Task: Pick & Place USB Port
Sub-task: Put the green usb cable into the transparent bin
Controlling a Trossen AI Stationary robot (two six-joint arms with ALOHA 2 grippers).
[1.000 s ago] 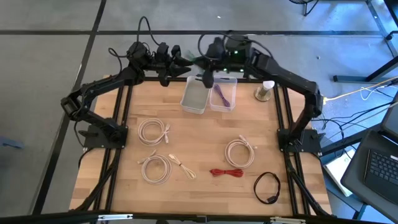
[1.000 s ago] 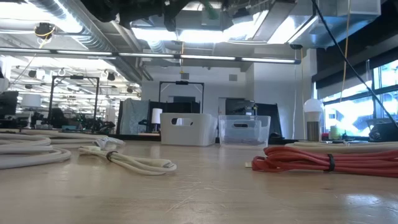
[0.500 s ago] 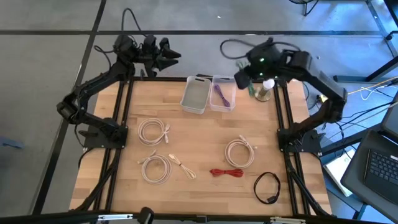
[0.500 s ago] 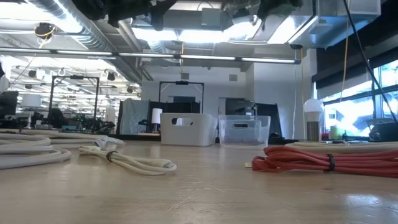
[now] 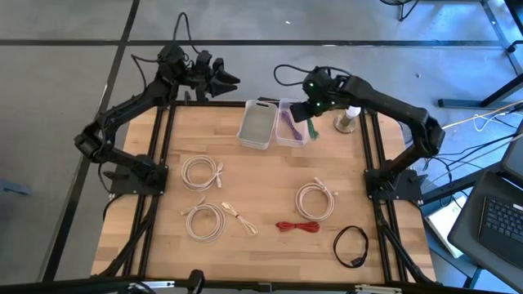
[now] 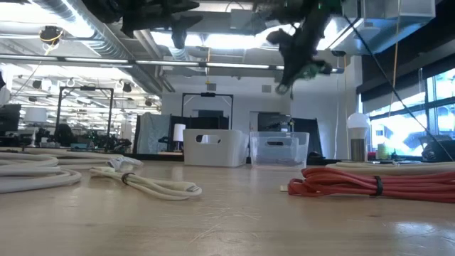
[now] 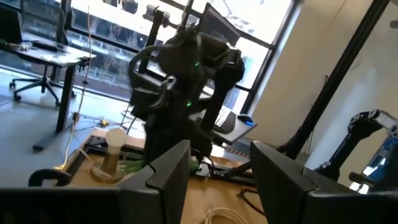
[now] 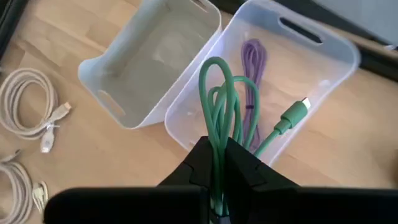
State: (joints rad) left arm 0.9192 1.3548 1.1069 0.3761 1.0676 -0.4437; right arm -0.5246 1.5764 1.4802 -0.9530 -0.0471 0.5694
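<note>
My right gripper [image 5: 304, 114] hangs over the clear bin [image 5: 282, 141] at the table's far edge, shut on a looped green USB cable [image 8: 217, 93]. The cable's plug [image 8: 297, 111] dangles over the bin. A purple cable [image 8: 252, 62] lies on the clear bin's floor. Beside it stands the white bin [image 5: 256, 126], with nothing in it. In the low view the right gripper [image 6: 302, 46] is high above the bins. My left gripper [image 5: 231, 79] waits open beyond the far edge, left of the bins, and touches nothing. My right gripper pinches the green cable's bundled loops [image 8: 217, 152] between its two fingers, coming from above and pointing down. Several strands pass through the hold. The cable is lifted clear; its loop and plug end hang below the fingers over the clear bin.
Three white cable coils [image 5: 202, 172] [image 5: 204, 220] [image 5: 316, 200], a red cable [image 5: 298, 226] and a black cable [image 5: 351, 245] lie on the wooden table. A small cup-like object [image 5: 349, 119] stands at the far right edge, right of the bins.
My right gripper swung from above the bins out toward the cup at the far right edge, then came back left over the clear bin, now with the green cable hanging from it. My left arm drew back from the bins toward the table's far left.
</note>
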